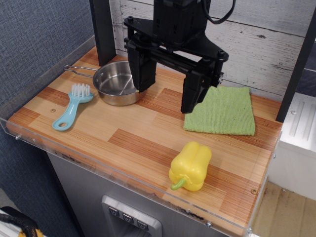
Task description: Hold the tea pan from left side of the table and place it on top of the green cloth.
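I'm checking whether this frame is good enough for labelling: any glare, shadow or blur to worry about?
In the observation.image view, focus is sharp across the table; the tea pan shows bright reflections on its steel wall, but its outline stays clear; the open gripper casts only a soft shadow on the wood; the green cloth and yellow pepper are evenly lit.

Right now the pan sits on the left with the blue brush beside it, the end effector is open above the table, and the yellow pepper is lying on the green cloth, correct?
Not quite. In the observation.image view the pepper lies on the bare table, in front of the cloth and not touching it. The rest holds: pan left, brush beside it, end effector open.
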